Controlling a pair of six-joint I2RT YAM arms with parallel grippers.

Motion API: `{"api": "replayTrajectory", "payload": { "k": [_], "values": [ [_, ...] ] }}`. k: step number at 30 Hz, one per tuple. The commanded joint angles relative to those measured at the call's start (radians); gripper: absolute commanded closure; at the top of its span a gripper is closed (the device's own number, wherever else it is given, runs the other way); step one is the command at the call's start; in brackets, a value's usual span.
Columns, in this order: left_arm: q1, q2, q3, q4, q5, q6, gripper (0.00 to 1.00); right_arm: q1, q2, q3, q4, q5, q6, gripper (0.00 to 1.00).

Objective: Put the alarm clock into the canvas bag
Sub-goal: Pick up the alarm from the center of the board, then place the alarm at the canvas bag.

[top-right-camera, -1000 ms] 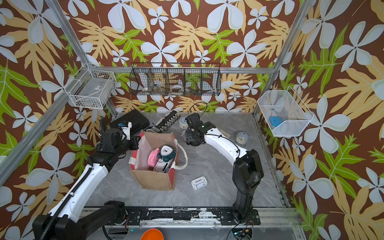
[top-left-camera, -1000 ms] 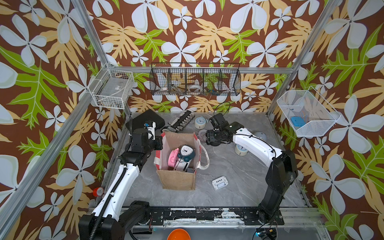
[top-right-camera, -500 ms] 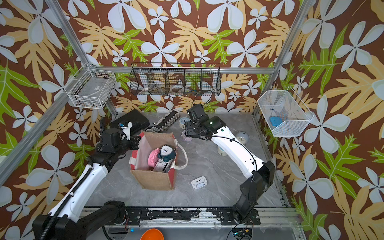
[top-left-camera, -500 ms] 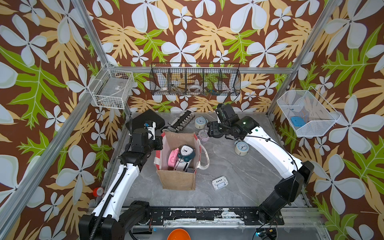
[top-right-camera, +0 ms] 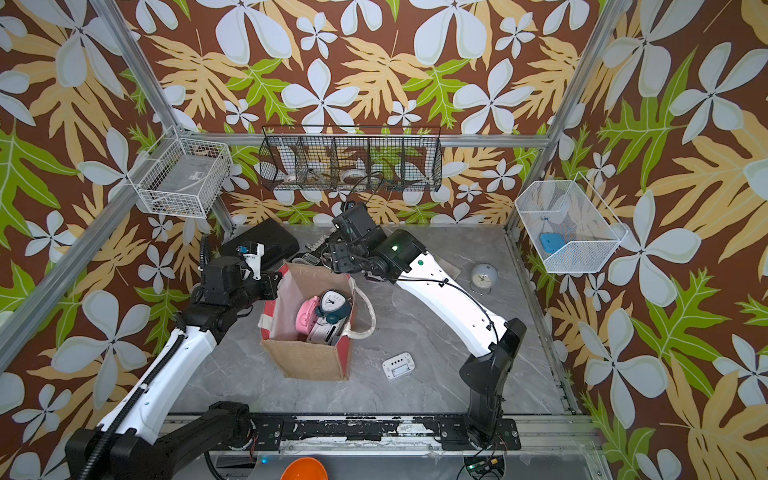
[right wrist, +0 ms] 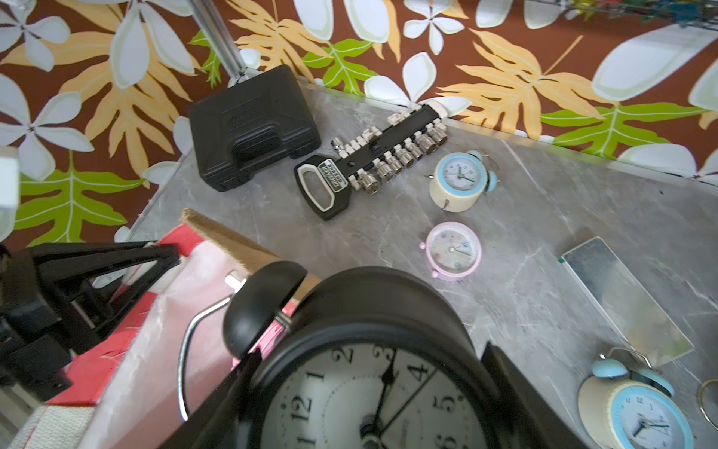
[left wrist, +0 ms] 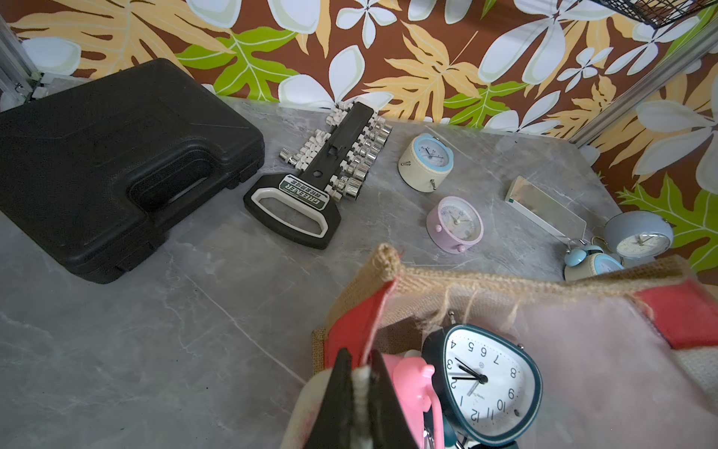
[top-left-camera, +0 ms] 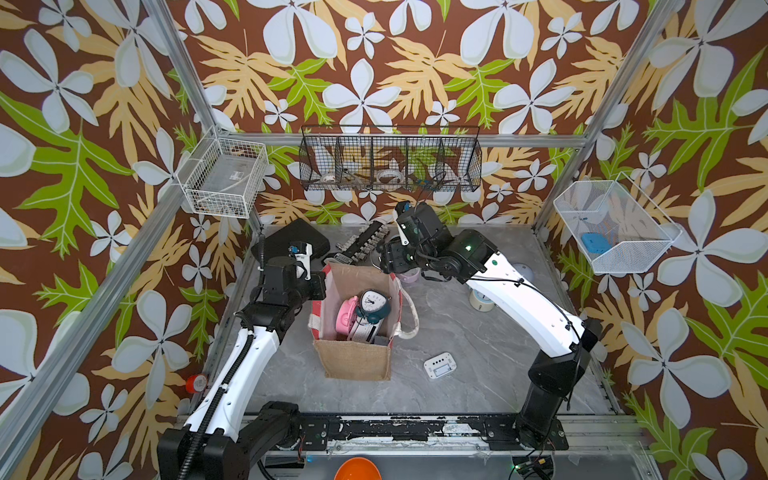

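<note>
The black alarm clock (right wrist: 373, 307) is clamped in the right claw (top-left-camera: 392, 259), whose jaws are spread wide around its body, and it hangs over the far rim of the canvas bag (top-left-camera: 357, 357). The left claw (left wrist: 359, 392) is pinched tight on the bag's striped side rim. Inside the bag lie a teal clock (top-left-camera: 372, 301) and a pink clock (top-left-camera: 345, 316). A lilac clock (left wrist: 455, 223) sits on the counter (top-left-camera: 457, 332) just beyond the bag.

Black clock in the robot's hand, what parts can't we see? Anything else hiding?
- Black clock: the right wrist view's edge cuts off its lower dial; in both top views the right gripper mostly covers it.
- Bag bottom: hidden under the pink clock and teal clock.
- Black basket contents: too small in the top views.
</note>
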State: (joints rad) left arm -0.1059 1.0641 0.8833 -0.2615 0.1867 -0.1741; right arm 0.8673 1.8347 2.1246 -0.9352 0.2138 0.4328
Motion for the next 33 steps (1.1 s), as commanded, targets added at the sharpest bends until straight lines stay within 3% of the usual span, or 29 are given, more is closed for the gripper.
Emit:
{"api": "replayTrajectory", "payload": {
  "k": [1, 10, 33],
  "values": [
    [0.002, -0.009, 0.003, 0.03, -0.001, 0.006, 1.0, 0.044, 0.04, 0.033, 0.01, -0.022, -0.02, 0.3],
    [0.002, -0.013, -0.001, 0.044, 0.028, 0.003, 1.0, 0.132, 0.159, 0.067, 0.043, -0.122, -0.008, 0.31],
    [0.002, -0.037, -0.014, 0.07, 0.063, 0.001, 1.0, 0.092, 0.426, 0.066, 0.112, -0.127, -0.004, 0.33]
  ]
}}
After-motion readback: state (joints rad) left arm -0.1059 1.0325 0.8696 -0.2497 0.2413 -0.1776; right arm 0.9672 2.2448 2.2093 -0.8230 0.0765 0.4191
